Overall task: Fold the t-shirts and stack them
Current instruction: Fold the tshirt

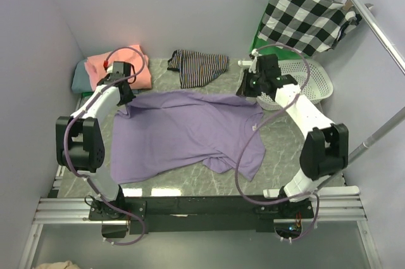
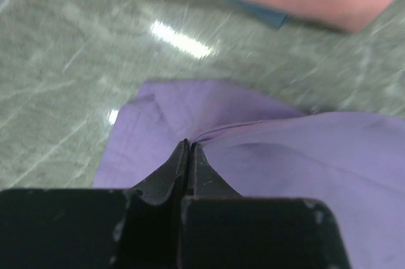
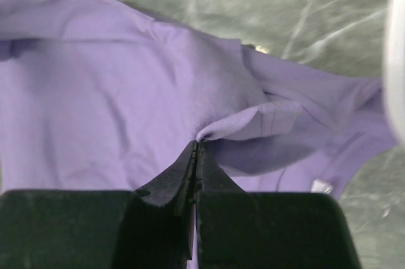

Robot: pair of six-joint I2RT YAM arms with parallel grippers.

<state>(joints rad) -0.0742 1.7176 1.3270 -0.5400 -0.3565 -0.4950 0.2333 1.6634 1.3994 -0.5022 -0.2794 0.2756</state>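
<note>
Left gripper (image 2: 188, 150) clenched on the far-left corner of the lavender t-shirt (image 1: 183, 130); right gripper (image 3: 196, 147) pinches its far-right fold, above the worktop (image 1: 281, 161).

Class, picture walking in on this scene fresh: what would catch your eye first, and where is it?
The purple shirt lies spread across the middle of the table, with the left gripper and right gripper each pinching its far edge, one at each end. Next comes the checked cloth, hanging at the far right above a basket.
</note>
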